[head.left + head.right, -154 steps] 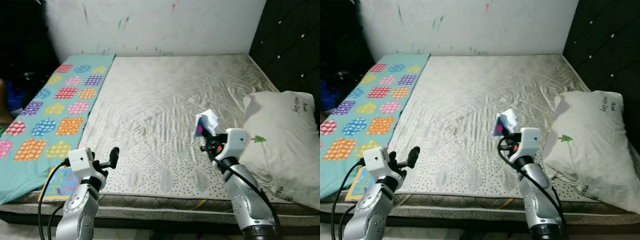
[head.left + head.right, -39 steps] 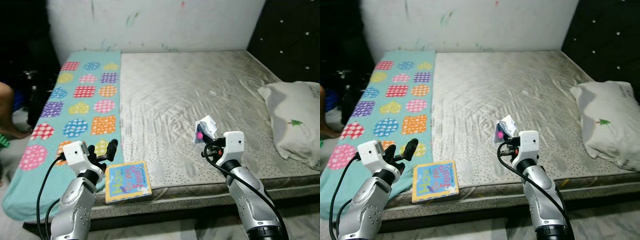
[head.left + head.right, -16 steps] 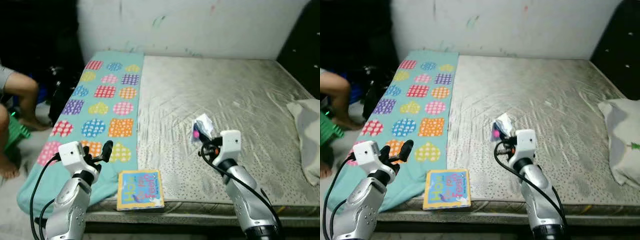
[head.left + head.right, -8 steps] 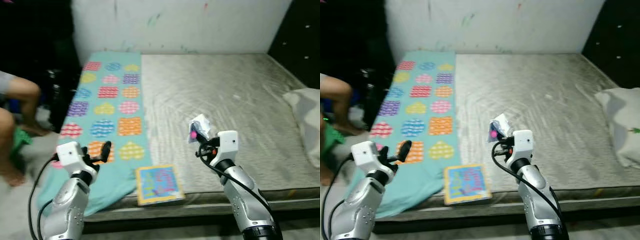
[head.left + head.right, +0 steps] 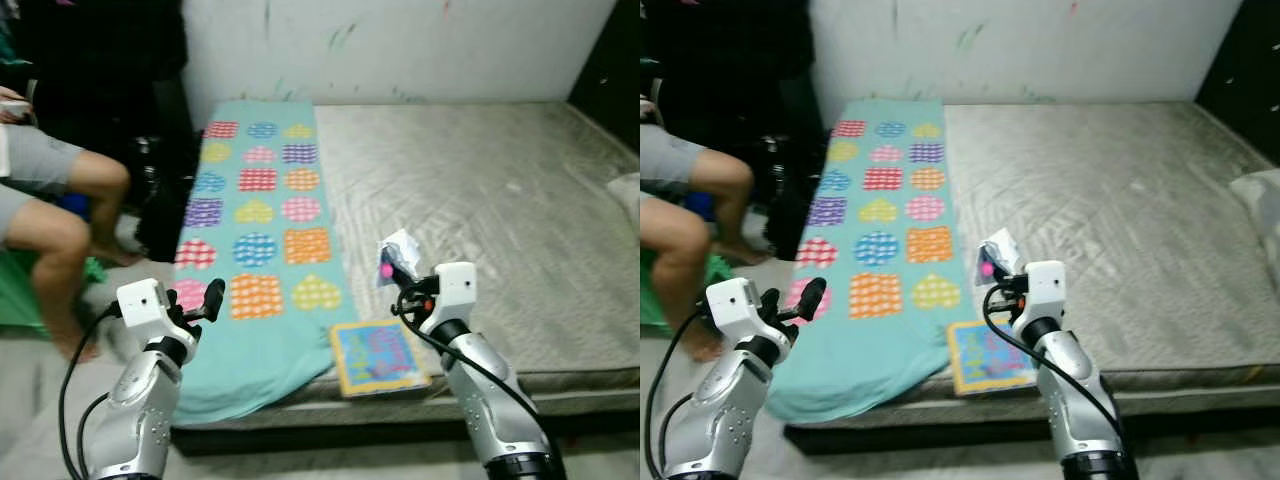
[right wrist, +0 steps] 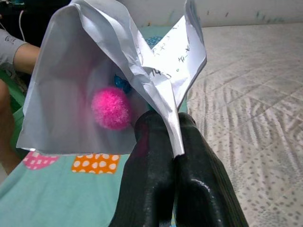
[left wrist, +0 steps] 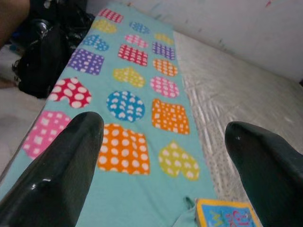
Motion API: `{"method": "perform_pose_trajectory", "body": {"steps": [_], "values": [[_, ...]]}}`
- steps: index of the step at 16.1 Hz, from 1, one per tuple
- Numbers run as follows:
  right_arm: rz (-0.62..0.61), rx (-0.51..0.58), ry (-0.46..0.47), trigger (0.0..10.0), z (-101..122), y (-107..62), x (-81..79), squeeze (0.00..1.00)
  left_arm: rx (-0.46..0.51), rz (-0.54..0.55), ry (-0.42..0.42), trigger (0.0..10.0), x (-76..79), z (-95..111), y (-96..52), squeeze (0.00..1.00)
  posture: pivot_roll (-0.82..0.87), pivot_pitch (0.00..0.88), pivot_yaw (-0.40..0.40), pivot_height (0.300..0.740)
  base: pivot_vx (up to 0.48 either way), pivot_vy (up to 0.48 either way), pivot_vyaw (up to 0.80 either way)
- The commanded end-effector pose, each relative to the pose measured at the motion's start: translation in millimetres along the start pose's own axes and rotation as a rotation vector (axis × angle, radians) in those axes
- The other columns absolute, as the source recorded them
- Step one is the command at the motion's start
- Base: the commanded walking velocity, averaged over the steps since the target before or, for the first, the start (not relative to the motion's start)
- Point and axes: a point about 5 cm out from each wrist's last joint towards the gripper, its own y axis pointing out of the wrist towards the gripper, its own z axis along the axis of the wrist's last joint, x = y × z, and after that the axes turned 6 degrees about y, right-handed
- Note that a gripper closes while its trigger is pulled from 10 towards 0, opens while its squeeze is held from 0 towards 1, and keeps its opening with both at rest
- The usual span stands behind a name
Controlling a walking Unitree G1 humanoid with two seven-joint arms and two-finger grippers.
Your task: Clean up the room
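Paper point(image 6: 118, 80) crumpled white, pink pompom point(image 6: 110, 108) inside.

— Bare grey quilted mattress point(image 5: 480, 190), scribbled white wall point(image 5: 400, 45) behind it.
— And at the left, a seated person's bare legs point(image 5: 60, 215), beside what may be a black bag point(image 5: 160, 190).

Grey quilted mattress point(image 5: 480, 190), patterned teal blanket point(image 5: 260, 230), picture book point(image 5: 378, 356) at edge
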Motion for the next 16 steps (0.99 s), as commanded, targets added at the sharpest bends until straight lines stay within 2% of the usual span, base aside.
{"method": "perform_pose_trajectory", "body": {"steps": [1, 2, 5, 8, 13, 14, 16], "values": [[-0.011, 0.013, 0.004, 10.0, 3.0, -2.5, 6.4, 0.0, -0.013, -0.011, 0.002, 10.0, 5.5, -3.1, 0.9, 0.0, -0.16, 0.017, 0.005, 0.74, 0.0, 0.48, 0.0], [-0.006, 0.014, 0.004, 10.0, 3.2, -2.3, 5.5, 0.0, -0.01, -0.009, 0.003, 10.0, 5.2, -2.8, 0.9, 0.0, -0.16, 0.019, 0.005, 0.74, 0.0, 0.48, 0.0], [-0.004, 0.02, -0.004, 10.0, 4.5, 0.1, 3.4, 0.0, 0.006, -0.01, 0.007, 10.0, 5.4, -0.6, 0.4, 0.0, -0.16, 0.019, 0.005, 0.74, 0.0, 0.0, 0.0], [0.051, 0.028, 0.008, 10.0, 6.1, -0.5, -2.3, 0.0, 0.009, -0.008, 0.013, 10.0, 5.5, -0.1, 0.0, 0.0, -0.16, 0.019, 0.006, 0.74, 0.0, 0.0, 0.0], [0.047, 0.024, -0.008, 10.0, 4.8, -0.7, -3.0, 0.0, 0.016, 0.0, 0.022, 10.0, 5.3, 1.2, 0.4, 0.0, -0.16, 0.017, 0.006, 0.74, 0.0, 0.0, 0.78], [0.048, 0.027, -0.01, 10.0, 5.2, -0.6, -3.3, 0.0, 0.052, 0.014, 0.055, 10.0, 4.3, 6.9, 0.0, 0.0, -0.16, 0.018, 0.006, 0.74, 0.0, 0.0, 0.79], [0.058, 0.039, -0.018, 10.0, 7.4, -0.6, -5.0, 0.0, 0.065, 0.009, 0.088, 10.0, 4.7, 9.9, 0.0, 0.0, -0.16, 0.017, 0.004, 0.74, 0.0, 0.0, 0.79]]}}
